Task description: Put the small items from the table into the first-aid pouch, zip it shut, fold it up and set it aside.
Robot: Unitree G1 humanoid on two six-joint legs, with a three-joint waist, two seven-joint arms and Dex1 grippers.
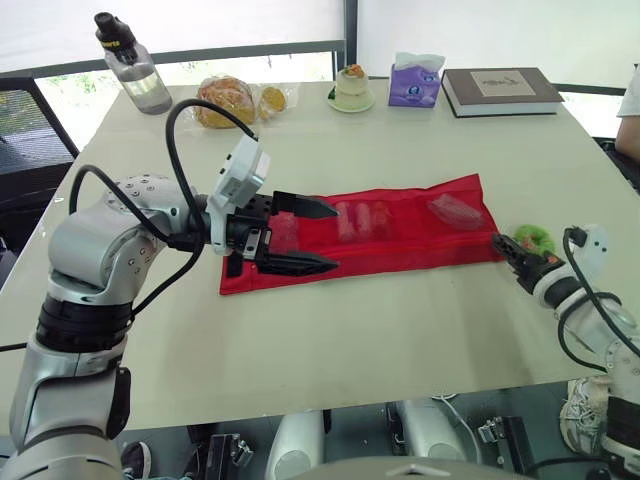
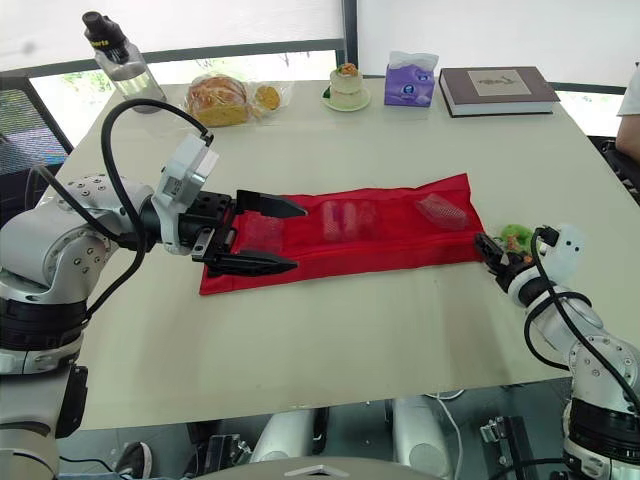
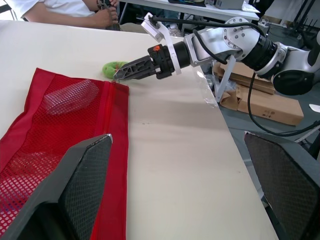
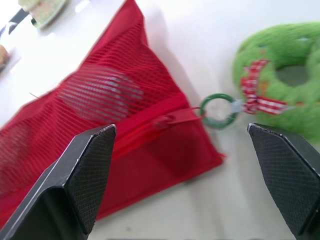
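The pale worktop (image 1: 400,330) by the window carries the red mesh first-aid pouch (image 1: 400,235), lying flat in the middle, with small items showing through the mesh. Your left gripper (image 1: 336,237) hovers over its left end, jaws wide apart and empty. Your right gripper (image 1: 505,246) is at the right end, jaws also spread and holding nothing, facing the green ring (image 4: 218,111) on the zipper pull. A green plush toy (image 4: 285,70) lies just beside that ring. Closing slightly off, you may catch the toy instead. With the left end not pinned, the pouch may slide when you pull.
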